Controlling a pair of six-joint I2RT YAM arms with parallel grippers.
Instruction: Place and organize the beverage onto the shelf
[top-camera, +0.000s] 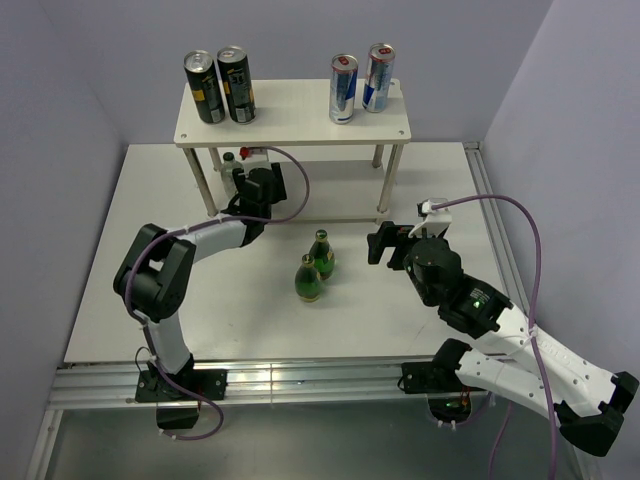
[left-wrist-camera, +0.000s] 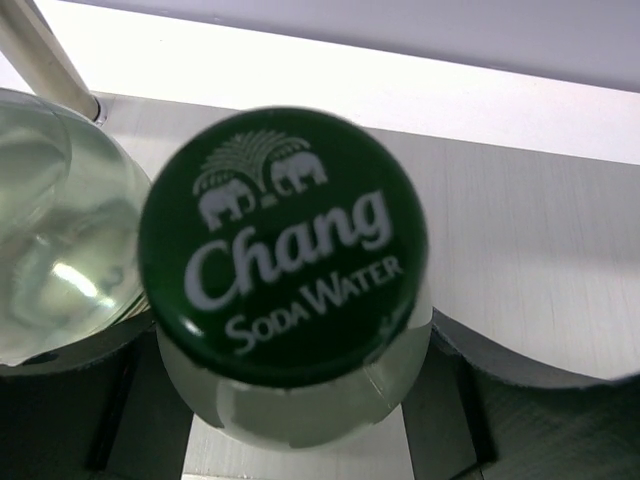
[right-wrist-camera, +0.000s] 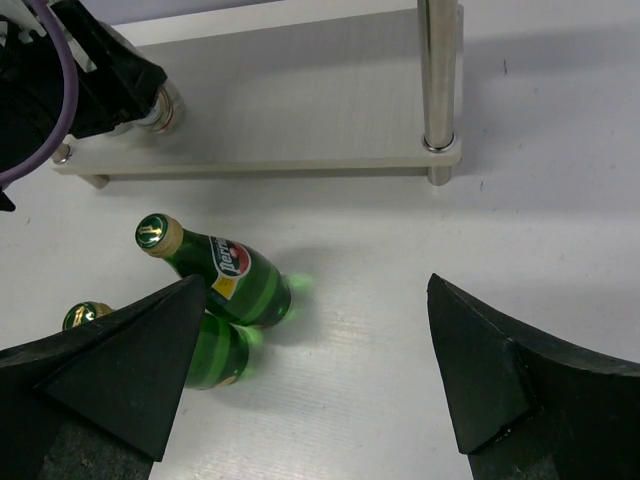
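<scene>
Since the top board of the small cream-white two-tier shelf (top-camera: 295, 118) is already occupied at both ends, with two black-and-yellow metal cans (top-camera: 236, 85) at its left end and two blue-and-silver metal cans (top-camera: 343, 90) at its right end, the left gripper (top-camera: 258, 183) works at the lower board of the shelf. Its two fingers are opening around a clear bottle with a dark green cap marked as soda water (left-wrist-camera: 285, 245). They are at its body, below the cap, which I judge keeps the bottle upright while it is set down. Just beside it, nearer to a leg of the shelf, stands a second clear bottle (left-wrist-camera: 50, 240). The two nearly touch, so the aim seems to be a row of the same kind. Whether the bottle between the fingers rests on the board already, I cannot tell. In front of the shelf, on the white table (top-camera: 250, 320), two green glass bottles with gold caps (top-camera: 309, 280) stand close together, not yet on the shelf. The right gripper (right-wrist-camera: 318, 300) hangs in front of the right side of the shelf with its jaws wide apart and nothing between them. It faces those green bottles, probably in order to take one of them next.
</scene>
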